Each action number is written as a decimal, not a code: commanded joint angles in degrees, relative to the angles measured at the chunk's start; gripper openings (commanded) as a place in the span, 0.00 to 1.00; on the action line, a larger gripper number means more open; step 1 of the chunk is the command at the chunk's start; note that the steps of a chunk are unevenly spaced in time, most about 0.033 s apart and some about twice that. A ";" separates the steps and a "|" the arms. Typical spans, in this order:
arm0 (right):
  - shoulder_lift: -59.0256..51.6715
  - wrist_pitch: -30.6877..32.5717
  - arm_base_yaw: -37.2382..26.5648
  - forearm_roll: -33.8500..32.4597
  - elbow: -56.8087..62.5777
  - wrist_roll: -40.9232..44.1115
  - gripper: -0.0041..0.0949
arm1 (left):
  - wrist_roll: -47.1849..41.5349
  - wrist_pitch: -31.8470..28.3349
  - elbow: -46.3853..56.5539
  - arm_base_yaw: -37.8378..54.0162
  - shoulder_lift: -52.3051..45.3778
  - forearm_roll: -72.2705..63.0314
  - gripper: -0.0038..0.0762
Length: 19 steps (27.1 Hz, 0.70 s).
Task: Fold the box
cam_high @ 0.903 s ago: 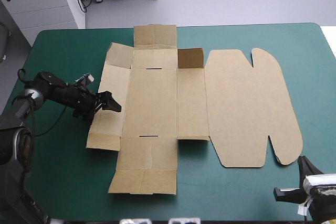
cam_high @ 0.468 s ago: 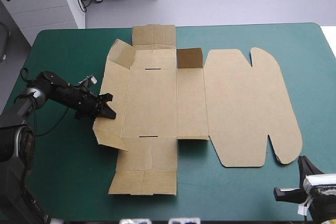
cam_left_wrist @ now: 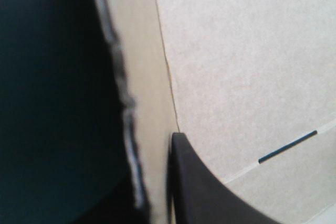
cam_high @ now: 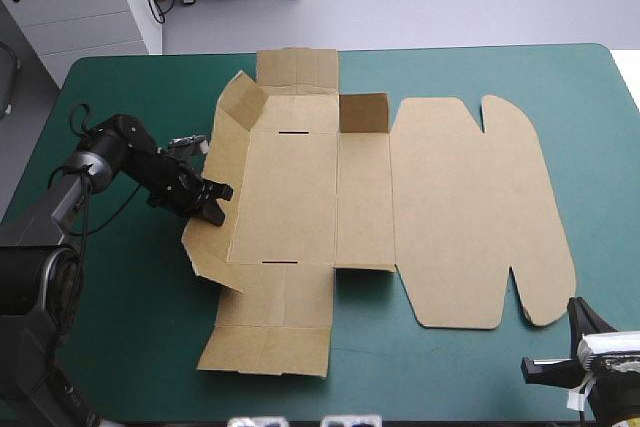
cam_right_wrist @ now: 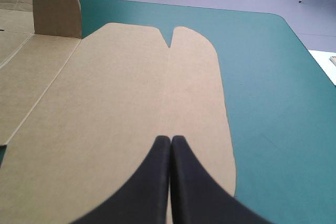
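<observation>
While the box (cam_high: 330, 197) lies spread on the teal-green bench (cam_high: 130, 347), left fingers (cam_left_wrist: 210, 192) pinch its raised left wall; right fingers (cam_right_wrist: 152, 182), closed together, sit at the near-right corner.

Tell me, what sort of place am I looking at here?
Probably a robotics lab's test bench: a teal-green table, a cut brown box lying mostly flat, the left gripper pinching a box flap, and the right gripper hanging shut.
</observation>
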 commanded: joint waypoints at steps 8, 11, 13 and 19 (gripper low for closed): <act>-1.11 -4.31 -0.14 0.28 -1.24 -0.10 0.02 | 2.37 4.87 -17.40 -14.73 -1.72 39.84 0.04; -1.11 -4.31 -0.14 0.28 -1.24 -0.10 0.02 | 9.93 4.76 -19.72 -18.70 -1.72 48.85 0.04; -1.11 -4.31 -0.14 0.28 -1.24 -0.10 0.02 | 16.36 4.58 -20.08 -20.93 -1.72 52.83 0.04; -1.11 -4.31 -0.14 0.28 -1.24 -0.10 0.02 | 20.66 0.48 -20.08 -30.09 -0.40 64.33 0.04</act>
